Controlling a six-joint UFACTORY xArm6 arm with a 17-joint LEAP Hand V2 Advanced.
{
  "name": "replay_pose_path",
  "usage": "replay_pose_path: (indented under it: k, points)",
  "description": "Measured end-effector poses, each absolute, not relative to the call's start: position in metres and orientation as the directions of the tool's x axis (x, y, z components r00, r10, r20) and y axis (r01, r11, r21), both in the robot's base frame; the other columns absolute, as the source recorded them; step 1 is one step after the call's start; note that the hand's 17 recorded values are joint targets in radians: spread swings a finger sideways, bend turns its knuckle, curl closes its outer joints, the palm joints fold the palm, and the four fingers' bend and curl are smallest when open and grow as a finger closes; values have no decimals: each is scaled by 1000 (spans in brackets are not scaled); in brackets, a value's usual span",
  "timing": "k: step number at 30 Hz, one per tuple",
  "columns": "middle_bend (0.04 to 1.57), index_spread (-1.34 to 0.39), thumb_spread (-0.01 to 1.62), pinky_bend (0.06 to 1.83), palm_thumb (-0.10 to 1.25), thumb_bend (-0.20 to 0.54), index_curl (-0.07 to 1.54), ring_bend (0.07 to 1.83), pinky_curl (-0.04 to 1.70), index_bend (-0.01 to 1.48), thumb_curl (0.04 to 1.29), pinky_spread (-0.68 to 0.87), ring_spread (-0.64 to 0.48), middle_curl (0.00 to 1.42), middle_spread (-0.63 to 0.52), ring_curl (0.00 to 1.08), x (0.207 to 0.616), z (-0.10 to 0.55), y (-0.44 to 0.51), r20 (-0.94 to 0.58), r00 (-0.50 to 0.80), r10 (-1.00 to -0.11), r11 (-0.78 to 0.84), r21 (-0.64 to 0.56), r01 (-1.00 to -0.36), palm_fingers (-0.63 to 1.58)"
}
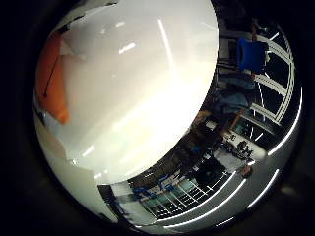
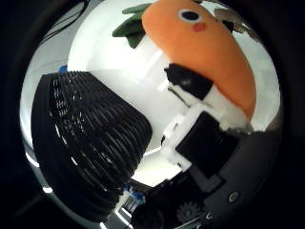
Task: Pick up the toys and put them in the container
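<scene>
An orange plush carrot toy [image 2: 205,48] with a small face and green leaves [image 2: 129,24] fills much of the right thumb side palm view, close to the palm. My right hand [image 2: 205,134] has its white and black fingers [image 2: 189,81] curled against the toy's side. A black wire basket [image 2: 86,134] stands on the white table beside the toy. The right little finger side palm view shows the toy's orange edge [image 1: 51,79] over the white table [image 1: 138,88].
Past the table's edge, the right little finger side palm view shows the room, with a blue chair [image 1: 252,54] and cluttered furniture [image 1: 231,147]. The white tabletop is bare and shiny around the basket.
</scene>
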State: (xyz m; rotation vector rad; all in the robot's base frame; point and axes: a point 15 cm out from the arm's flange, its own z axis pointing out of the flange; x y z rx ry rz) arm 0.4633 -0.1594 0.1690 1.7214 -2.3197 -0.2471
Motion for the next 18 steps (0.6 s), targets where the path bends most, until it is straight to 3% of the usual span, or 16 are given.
replay_pose_path:
  k: [3,7,12,18]
  points:
    - [668,-375,1079,977,829,-7,419,1008,183,238,403,-504,-287,537,-330,353,462,172,-162,112,-260,-959,281,278,-918,1150]
    - [896,-406,1012,1064,910,-12,576,1101,268,539,444,-490,-270,628,-308,426,461,184,-164,121,-248,-961,272,263,-926,1365]
    - [1142,-373,877,1279,1018,-6,730,1282,414,763,562,-344,-241,722,-237,525,450,209,-164,118,-244,-963,267,270,-925,1234]
    - [1260,-340,752,1367,1044,-15,847,1385,527,917,686,-260,-223,792,-197,605,435,256,-161,107,-236,-966,256,240,-936,1111]
